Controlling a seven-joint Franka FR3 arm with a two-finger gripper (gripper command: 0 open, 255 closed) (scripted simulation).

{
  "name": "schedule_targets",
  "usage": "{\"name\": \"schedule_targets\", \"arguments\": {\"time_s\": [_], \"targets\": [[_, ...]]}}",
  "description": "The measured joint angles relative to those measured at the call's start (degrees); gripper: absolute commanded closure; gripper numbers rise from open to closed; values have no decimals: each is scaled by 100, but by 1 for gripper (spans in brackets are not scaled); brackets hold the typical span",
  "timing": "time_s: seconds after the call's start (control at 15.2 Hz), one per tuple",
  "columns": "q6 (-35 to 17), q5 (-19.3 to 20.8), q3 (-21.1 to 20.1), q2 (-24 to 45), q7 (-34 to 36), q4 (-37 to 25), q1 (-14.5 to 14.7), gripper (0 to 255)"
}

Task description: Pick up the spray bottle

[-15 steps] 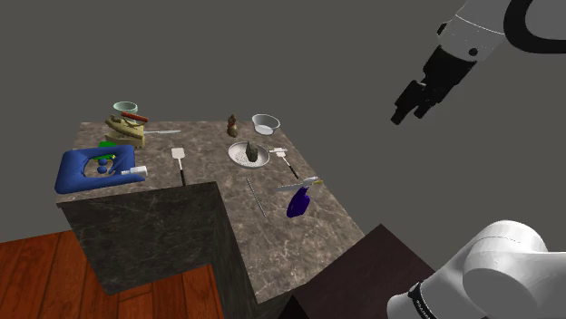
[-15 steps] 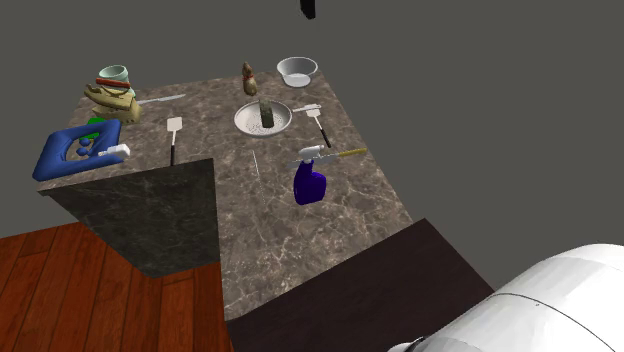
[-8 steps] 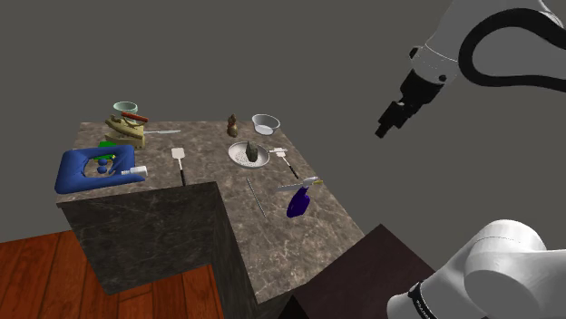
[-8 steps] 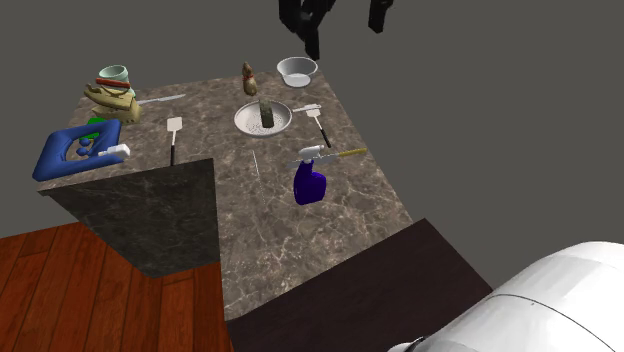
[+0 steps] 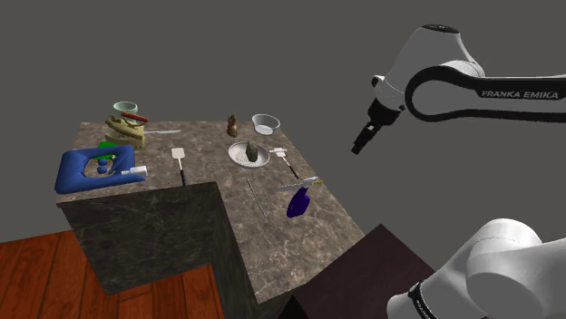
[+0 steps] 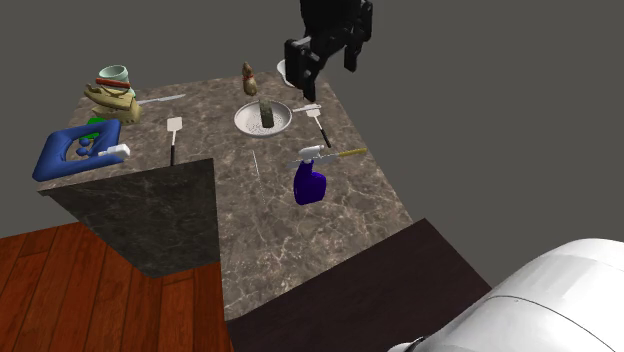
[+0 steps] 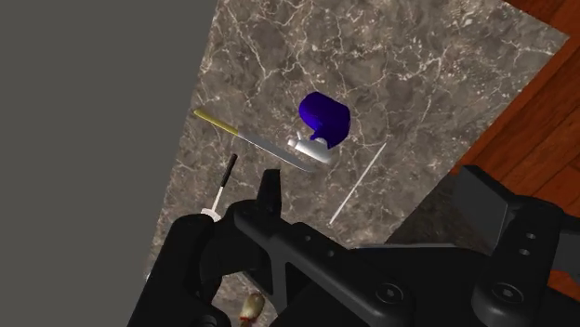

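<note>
The spray bottle point(image 5: 297, 201) point(image 6: 309, 182) point(image 7: 323, 121) has a dark blue body and a white head. It lies on its side on the marble counter point(image 6: 290, 240), close to the edge on the second exterior view's right. My black gripper point(image 5: 361, 145) point(image 6: 324, 62) point(image 7: 372, 186) hangs high in the air, out beyond the counter's right edge and well apart from the bottle. In the wrist view its fingers point(image 7: 270, 186) stand wide apart with nothing between them, and the bottle lies on the counter far ahead of them.
A yellow-handled knife point(image 6: 338, 154) lies touching the bottle's head. A thin rod point(image 6: 258, 167), a small spatula point(image 6: 318, 122), a plate with a grater point(image 6: 263, 117) and a white bowl point(image 6: 295, 70) lie nearby. A blue tray point(image 6: 72, 152) and stacked dishes point(image 6: 112, 90) sit at the far left.
The arm has swung down and toward the counter; in the second exterior view the gripper has dropped from the top edge to in front of the white bowl. Nothing on the counter moved.
</note>
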State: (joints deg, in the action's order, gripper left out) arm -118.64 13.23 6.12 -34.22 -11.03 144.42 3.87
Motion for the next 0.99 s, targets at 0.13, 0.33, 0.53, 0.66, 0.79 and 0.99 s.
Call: {"name": "schedule_targets", "arguments": {"time_s": [0.13,0.33,0.53,0.66,0.79,0.99], "targets": [[-403,90,123,322,-284,62,48,0],[-1087,229,328,882,-726,161,104,0],[-1708,302,492,1534,-1160,94,185,0],[-2107,329,559,1964,-1412,47,248,0],[-2524,328,644,2465,-1719,-52,291,0],[-3051,271,721,3147,-2205,-240,335,0]]}}
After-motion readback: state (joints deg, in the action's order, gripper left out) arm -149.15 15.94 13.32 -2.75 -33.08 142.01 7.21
